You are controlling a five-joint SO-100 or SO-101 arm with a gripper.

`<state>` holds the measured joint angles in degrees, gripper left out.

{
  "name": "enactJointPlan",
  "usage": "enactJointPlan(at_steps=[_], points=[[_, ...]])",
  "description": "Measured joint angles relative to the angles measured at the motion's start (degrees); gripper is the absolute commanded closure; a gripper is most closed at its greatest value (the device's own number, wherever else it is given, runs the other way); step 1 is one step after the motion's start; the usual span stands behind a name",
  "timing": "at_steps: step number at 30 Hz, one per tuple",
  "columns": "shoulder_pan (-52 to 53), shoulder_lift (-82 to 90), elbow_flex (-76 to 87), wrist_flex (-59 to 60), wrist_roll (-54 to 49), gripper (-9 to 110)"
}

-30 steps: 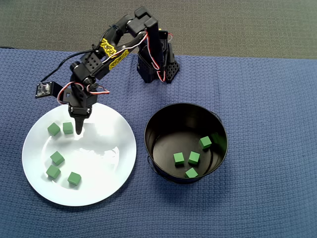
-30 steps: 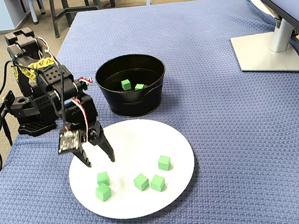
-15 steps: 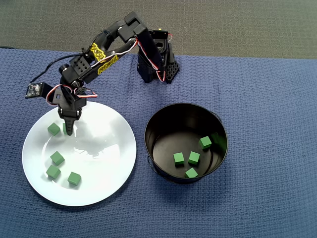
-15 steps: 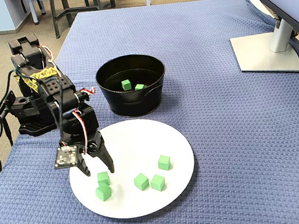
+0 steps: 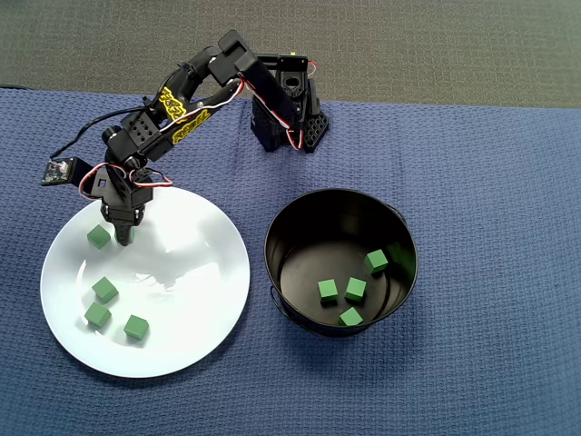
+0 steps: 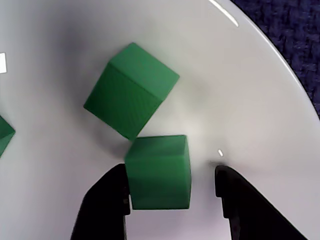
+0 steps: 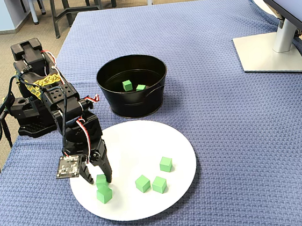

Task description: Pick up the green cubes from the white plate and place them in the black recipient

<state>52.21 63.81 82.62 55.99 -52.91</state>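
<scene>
Gripper point(image 6: 172, 192) is open w/ its fingers straddling one green cube point(image 6: 159, 171) on the white plate point(image 6: 260, 100): in the wrist view the left finger touches the cube, the right one stands apart, so the cube sits off-center toward your left finger. A second cube point(image 6: 131, 89) touches its far corner, so closing may nudge that one. The black recipient point(image 5: 399, 238) is well apart to the right in the overhead view, w/ 4 cubes visible inside.

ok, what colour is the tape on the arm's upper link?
Yellow with black markings, clearest in the overhead view on the tape.
</scene>
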Motion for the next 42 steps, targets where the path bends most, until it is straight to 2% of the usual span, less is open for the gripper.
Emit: enactJointPlan(at_steps=[13,20,27,35,36,37,38,42], points=[[0.3,0.7,-0.7,0.3,1.0,101],[-2.5,16.7,3.3,5.4,2.9,101],[-15.9,40.0,9.9,11.5,13.0,102],[-42.9,50.2,9.9,23.3,26.9,102],[-46.2,50.4,10.0,23.9,28.7,93],[-49.2,50.4,10.6,24.3,30.4,68],[-52.1,50.5,11.2,24.5,31.8,56],[-59.1,50.5,12.7,24.5,33.4,53]])
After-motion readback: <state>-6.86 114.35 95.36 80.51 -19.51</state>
